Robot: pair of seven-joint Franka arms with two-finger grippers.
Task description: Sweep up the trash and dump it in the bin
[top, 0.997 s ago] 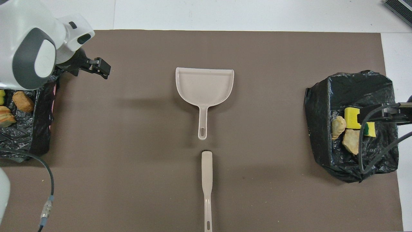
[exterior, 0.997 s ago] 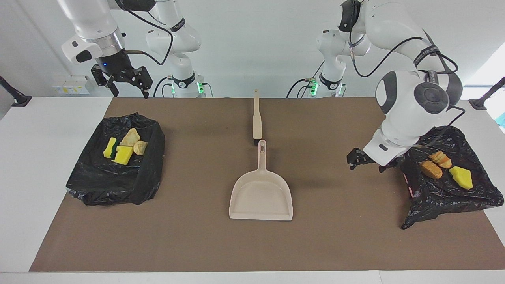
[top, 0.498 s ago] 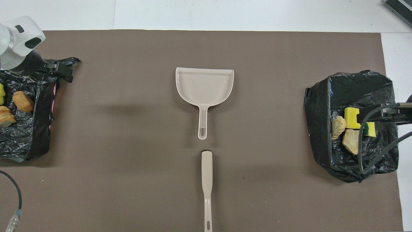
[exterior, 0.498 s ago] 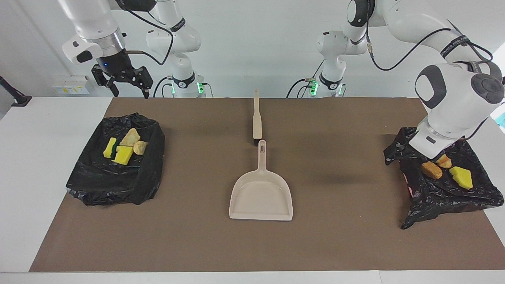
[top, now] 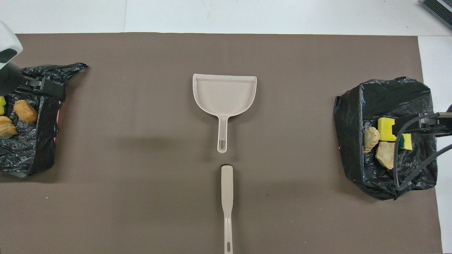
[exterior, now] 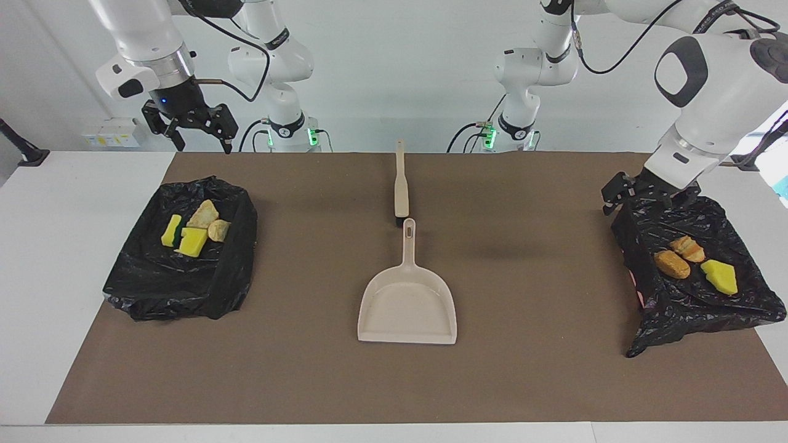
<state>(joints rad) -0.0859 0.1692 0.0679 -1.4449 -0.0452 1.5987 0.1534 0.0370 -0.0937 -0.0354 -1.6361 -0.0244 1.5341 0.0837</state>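
Observation:
The trash lies in two black-bagged bins. Yellow sponge bits (exterior: 192, 241) and pale chunks (exterior: 203, 215) fill the bin (exterior: 160, 289) at the right arm's end. An orange-brown chunk (exterior: 672, 264), a bread chunk (exterior: 688, 248) and a yellow sponge (exterior: 720, 275) lie in the bin (exterior: 689, 317) at the left arm's end. My left gripper (exterior: 646, 198) hangs open and empty over that bin's edge. High over the other bin, my right gripper (exterior: 205, 146) waits open and empty. The overhead view shows it (top: 418, 125) above the sponge (top: 386, 128).
A beige dustpan (exterior: 407, 307) lies mid-table, its handle pointing toward the robots. A beige brush (exterior: 401, 184) lies in line with it, nearer the robots. A brown mat (exterior: 529, 369) covers the table top; white table (exterior: 55, 258) shows at both ends.
My left gripper has drawn back from over the mat beside its bin, rising to the bin's edge. The right arm, dustpan, brush and trash have not moved.

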